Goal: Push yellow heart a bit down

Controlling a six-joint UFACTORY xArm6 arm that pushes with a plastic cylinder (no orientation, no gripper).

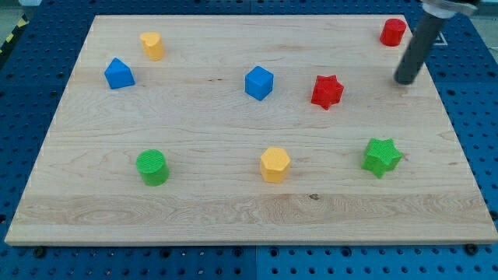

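Observation:
The yellow heart point(152, 46) lies near the view's top left of the wooden board point(233, 210). My tip point(405, 81) touches down near the view's right edge, far to the right of the yellow heart. The tip is just below the red block point(393, 32) and to the right of the red star point(327, 91). It touches no block.
A blue house-shaped block point(118, 74) lies below and left of the yellow heart. A blue cube point(259, 82) sits mid-board. A green cylinder point(152, 167), a yellow hexagon point(275, 164) and a green star point(381, 156) lie along the lower half.

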